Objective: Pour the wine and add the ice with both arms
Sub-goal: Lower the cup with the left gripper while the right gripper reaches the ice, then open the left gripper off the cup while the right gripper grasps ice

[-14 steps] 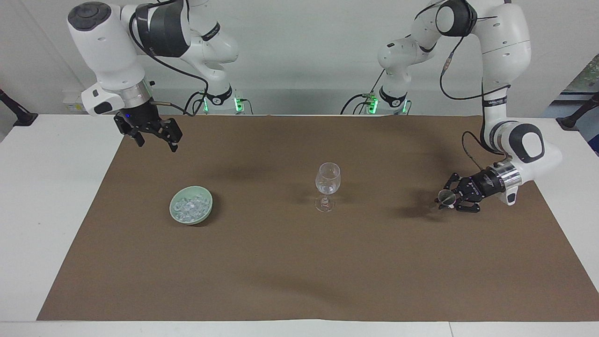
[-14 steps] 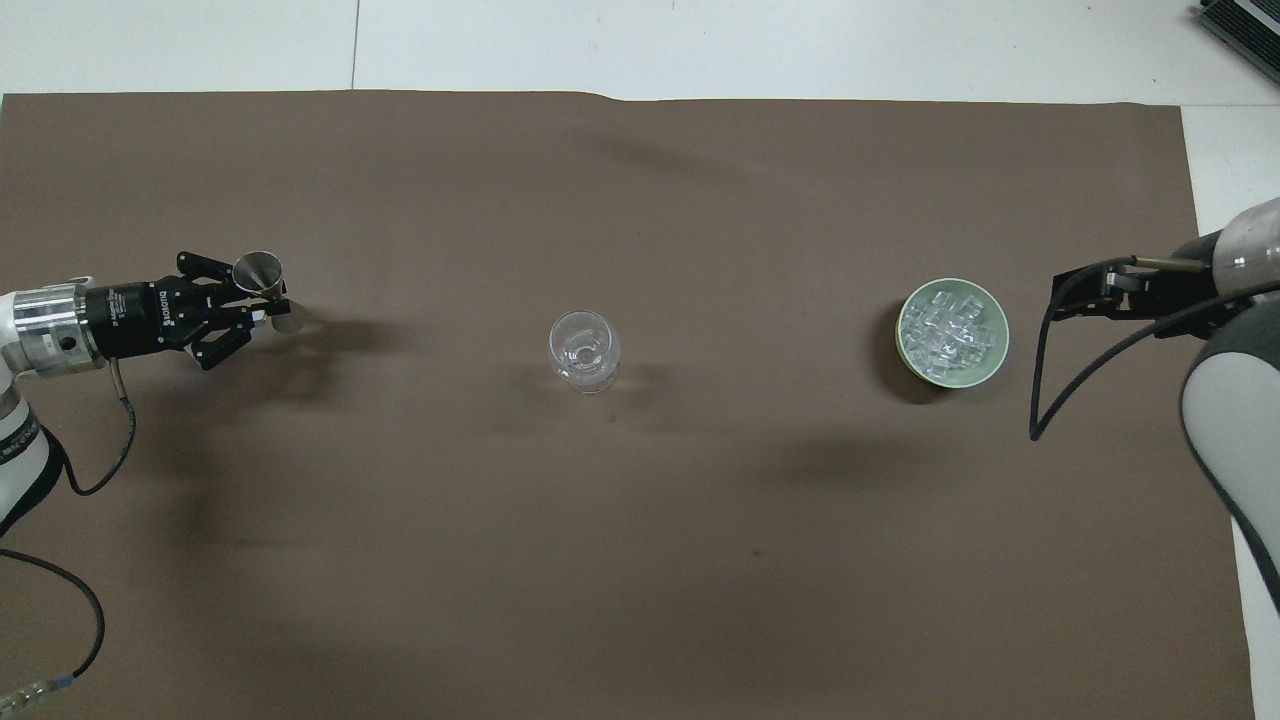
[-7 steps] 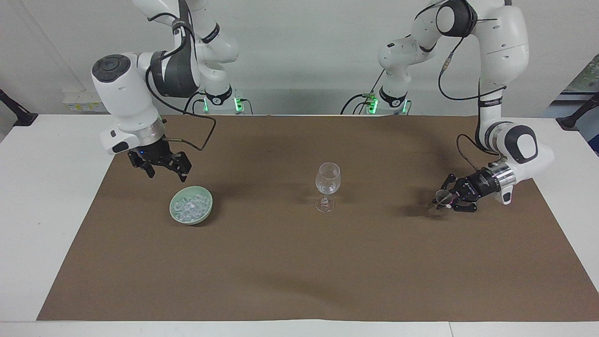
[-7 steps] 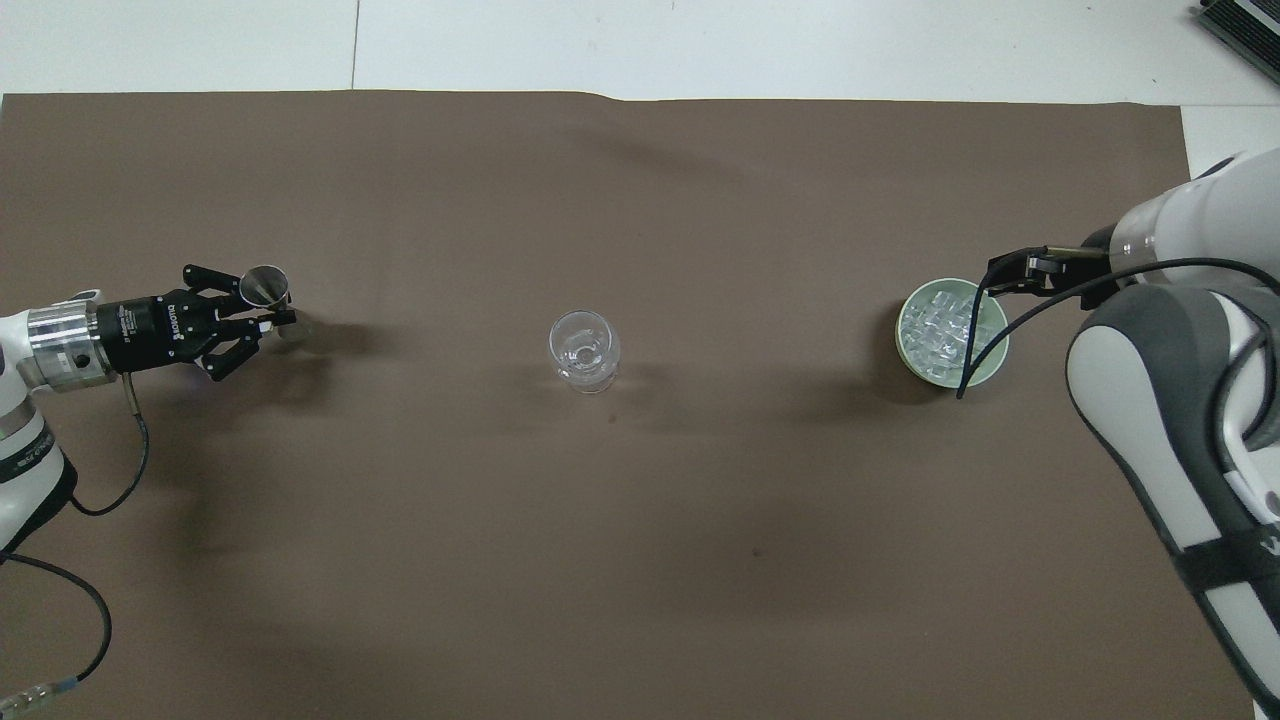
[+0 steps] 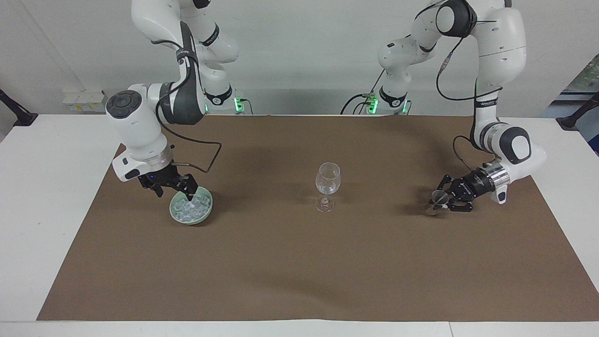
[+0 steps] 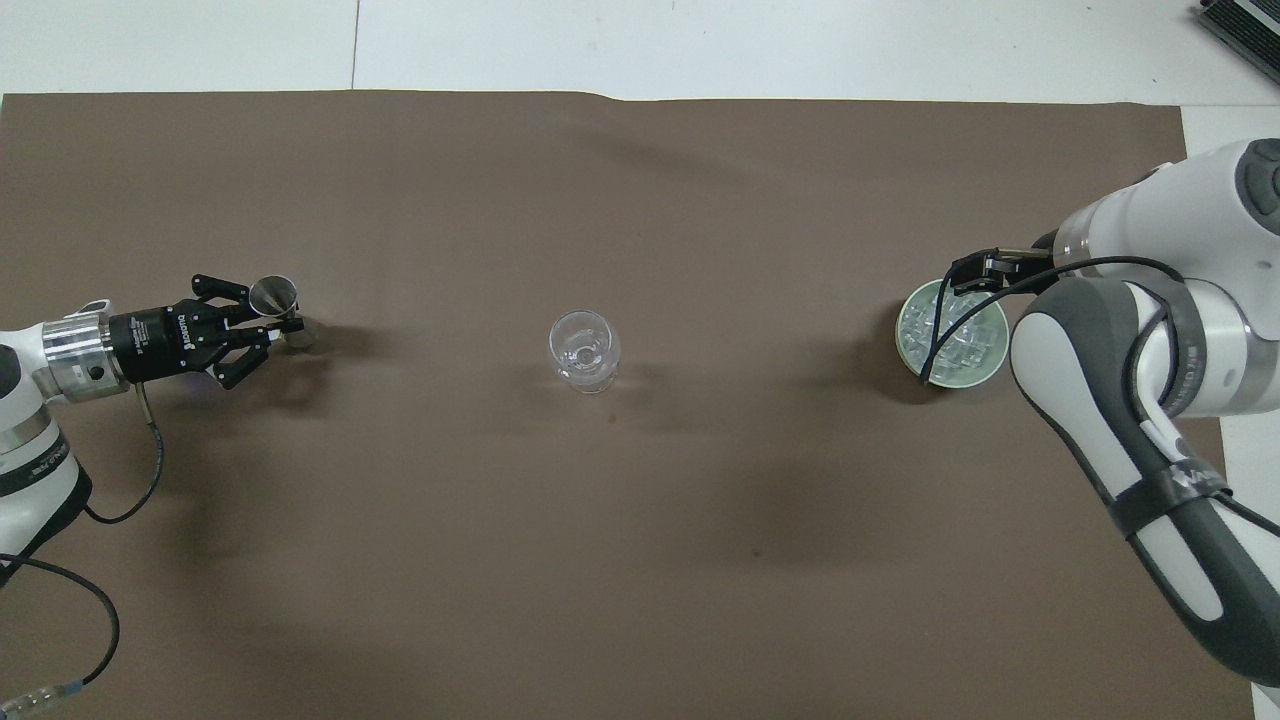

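A clear wine glass point(image 5: 327, 180) stands mid-mat; it also shows in the overhead view point(image 6: 583, 350). A pale green bowl point(image 5: 206, 211) holds a heap of clear ice point(image 5: 187, 209) toward the right arm's end; the bowl point(image 6: 995, 362) and the ice point(image 6: 950, 338) also show in the overhead view. My right gripper point(image 5: 174, 192) is open, well above the bowl and its ice; it also shows from overhead point(image 6: 962, 280). My left gripper point(image 5: 437, 200) is shut on a small metal jigger point(image 5: 440, 196), held low over the mat; gripper point(image 6: 275, 315) and jigger point(image 6: 272, 293) show from overhead.
A brown mat point(image 5: 299, 271) covers most of the white table point(image 5: 47, 187). The right arm's cable point(image 6: 940, 340) hangs across the bowl in the overhead view. No bottle shows.
The right arm has come down and toward the table's middle, from high over the mat's edge to above the bowl. The left gripper has lowered slightly with the jigger.
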Controlling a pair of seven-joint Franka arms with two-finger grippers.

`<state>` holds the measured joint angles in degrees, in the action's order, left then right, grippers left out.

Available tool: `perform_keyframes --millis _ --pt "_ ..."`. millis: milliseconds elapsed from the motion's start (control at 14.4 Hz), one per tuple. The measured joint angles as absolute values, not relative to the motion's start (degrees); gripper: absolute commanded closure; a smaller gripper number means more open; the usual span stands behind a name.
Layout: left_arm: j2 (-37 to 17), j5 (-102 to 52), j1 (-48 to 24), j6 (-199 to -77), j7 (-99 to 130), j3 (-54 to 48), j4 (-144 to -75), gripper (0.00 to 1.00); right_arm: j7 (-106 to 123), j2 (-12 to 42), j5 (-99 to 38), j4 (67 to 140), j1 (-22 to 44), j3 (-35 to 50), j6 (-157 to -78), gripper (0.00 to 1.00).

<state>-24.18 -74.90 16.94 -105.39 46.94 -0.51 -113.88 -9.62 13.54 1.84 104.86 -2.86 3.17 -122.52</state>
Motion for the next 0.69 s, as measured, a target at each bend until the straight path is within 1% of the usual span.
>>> perform_keyframes --millis 69,208,625,694 --pt "-24.2 -74.9 16.9 -105.7 46.4 -0.6 -114.1 1.0 -9.6 13.9 1.8 106.0 -2.9 3.2 -124.2 0.07" --pt "-24.2 -75.6 16.9 -106.0 44.6 -0.7 -115.0 1.0 -9.6 14.8 1.8 108.3 -2.8 3.2 -127.3 0.08" --pt "-24.2 -76.6 17.0 -106.0 42.4 -0.5 -116.2 1.0 -9.5 16.2 1.8 111.0 -2.7 3.2 -129.5 0.16" --pt "-24.3 -77.0 17.0 -106.0 42.2 -0.4 -116.4 1.0 -9.5 16.2 1.8 111.4 -2.7 3.2 -129.7 0.18"
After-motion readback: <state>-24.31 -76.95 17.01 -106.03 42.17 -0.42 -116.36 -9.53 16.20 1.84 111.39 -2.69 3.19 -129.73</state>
